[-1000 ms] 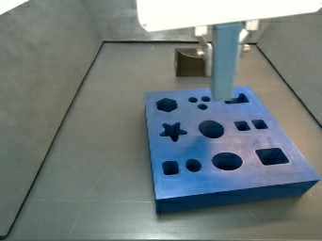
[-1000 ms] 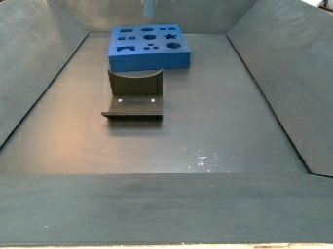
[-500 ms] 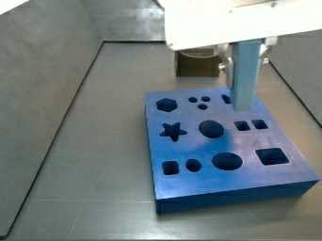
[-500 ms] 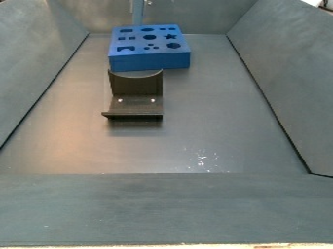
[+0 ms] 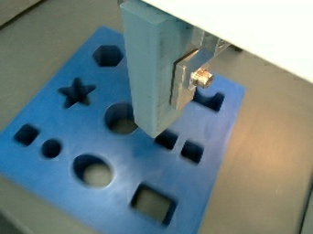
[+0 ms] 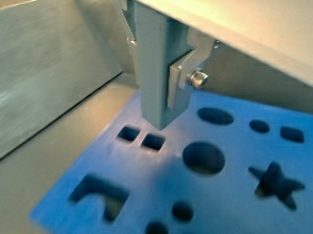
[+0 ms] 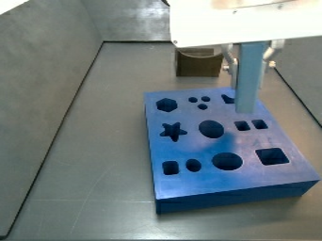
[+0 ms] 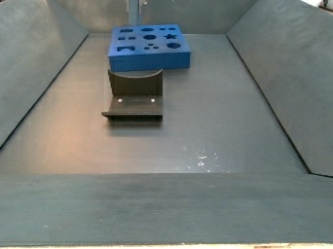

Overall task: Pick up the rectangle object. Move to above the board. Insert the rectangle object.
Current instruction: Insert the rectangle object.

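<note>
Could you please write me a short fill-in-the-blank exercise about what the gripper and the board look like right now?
1. The gripper holds the rectangle object in an ___ pose.
2. The rectangle object's lower end hangs over the ___.
3. The board's pointed five-armed cutout is a ___.
4. In a side view, the dark fixture stands on the ___, apart from the board.

Answers: upright; board; star; floor

Silver gripper [image 5: 169,78] above bright blue board [image 5: 73,128], pale blue rectangle object [image 5: 153,69].

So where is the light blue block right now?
The rectangle object hangs upright in the end effector, just above the board; in both wrist views its lower end is over the small square cutouts.
</note>
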Controlling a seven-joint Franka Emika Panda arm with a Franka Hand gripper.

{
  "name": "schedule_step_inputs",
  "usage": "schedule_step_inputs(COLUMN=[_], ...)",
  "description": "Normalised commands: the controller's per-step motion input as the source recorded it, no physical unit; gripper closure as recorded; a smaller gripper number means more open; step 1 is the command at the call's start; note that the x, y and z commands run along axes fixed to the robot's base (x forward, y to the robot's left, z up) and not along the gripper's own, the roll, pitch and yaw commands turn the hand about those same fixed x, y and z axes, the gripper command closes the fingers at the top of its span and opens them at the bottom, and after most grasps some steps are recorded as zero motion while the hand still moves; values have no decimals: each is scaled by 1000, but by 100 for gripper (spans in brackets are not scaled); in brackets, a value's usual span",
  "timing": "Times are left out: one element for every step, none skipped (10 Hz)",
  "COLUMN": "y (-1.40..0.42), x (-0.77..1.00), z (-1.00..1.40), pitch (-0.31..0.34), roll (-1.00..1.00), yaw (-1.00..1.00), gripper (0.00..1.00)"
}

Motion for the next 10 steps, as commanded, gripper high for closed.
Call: schedule_step_inputs(y=[-906, -911, -911, -923, -434, -80, -189, 0, 0, 0], x=[177, 223, 151, 160, 117, 0, 0, 0, 0, 0], z=[-166, -189, -274, -323, 57, 0, -280, -349, -366, -371], pitch=[-469, -489, -557, -591, 0, 0, 0, -14, -26, -37], roll=[246, 260, 249, 249, 83, -29, 203, 37, 0, 0], yaw=[-194, -163, -197, -174, 0, -26, -897, -1000, -1000, -1000], gripper=[100, 100, 100, 100, 100, 100, 100, 100, 100, 100])
